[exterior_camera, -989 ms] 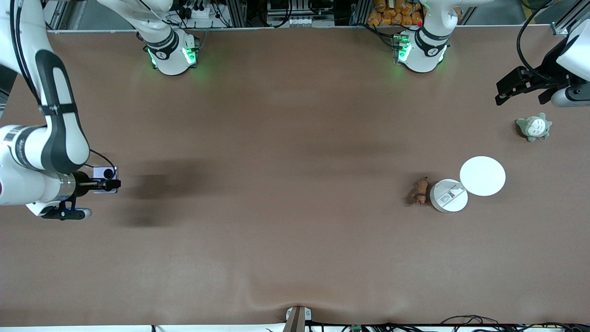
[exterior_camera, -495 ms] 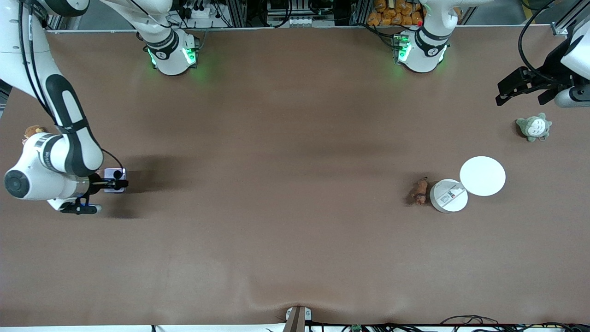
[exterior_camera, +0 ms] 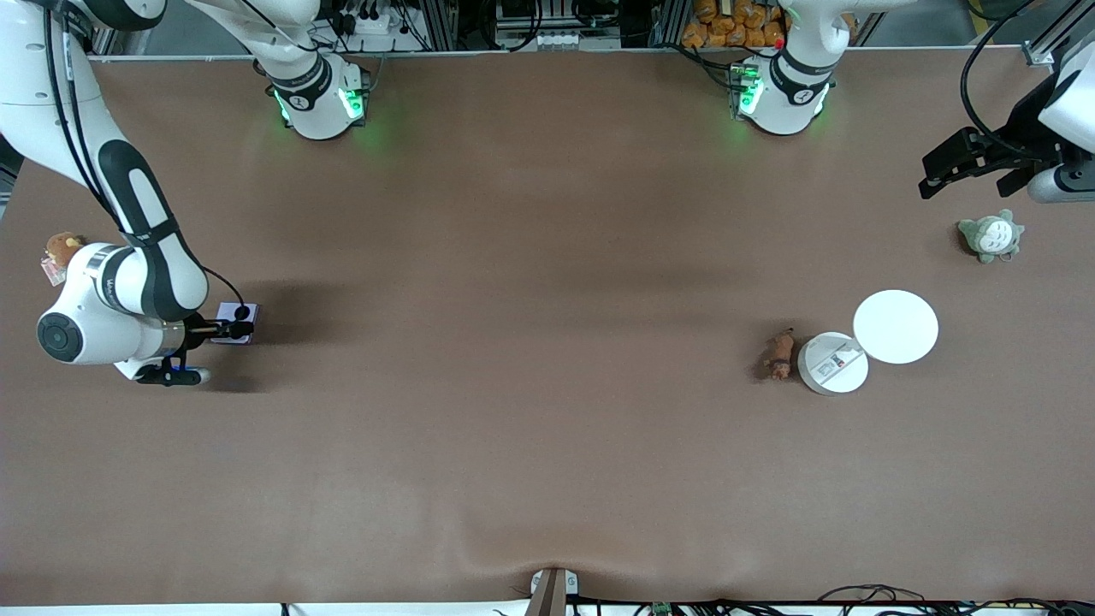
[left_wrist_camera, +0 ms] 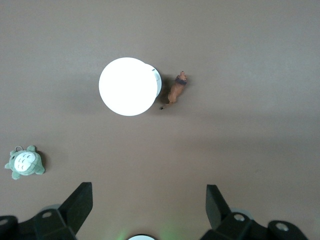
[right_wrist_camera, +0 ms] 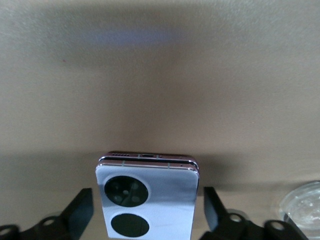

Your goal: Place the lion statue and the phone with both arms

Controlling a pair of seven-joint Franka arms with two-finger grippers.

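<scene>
The pale-lavender phone (exterior_camera: 229,313) with two black circles is between the open fingers of my right gripper (exterior_camera: 236,329), on the table at the right arm's end. In the right wrist view the phone (right_wrist_camera: 146,200) stands between the two fingers of my right gripper (right_wrist_camera: 146,215). The small brown-orange lion statue (exterior_camera: 779,355) lies on the table toward the left arm's end, touching a white disc (exterior_camera: 832,363). It also shows in the left wrist view (left_wrist_camera: 176,89). My left gripper (exterior_camera: 965,167) hangs open and empty over the left arm's end of the table, its fingers (left_wrist_camera: 80,205) wide apart.
A second, larger white disc (exterior_camera: 896,327) overlaps the first. A grey-green plush (exterior_camera: 991,235) lies under the left gripper's area. A round brown plush with a tag (exterior_camera: 60,251) lies at the table edge by the right arm's elbow.
My right arm has come down and carried the phone toward the table's middle. The brown plush has come into view. The left arm has barely moved.
</scene>
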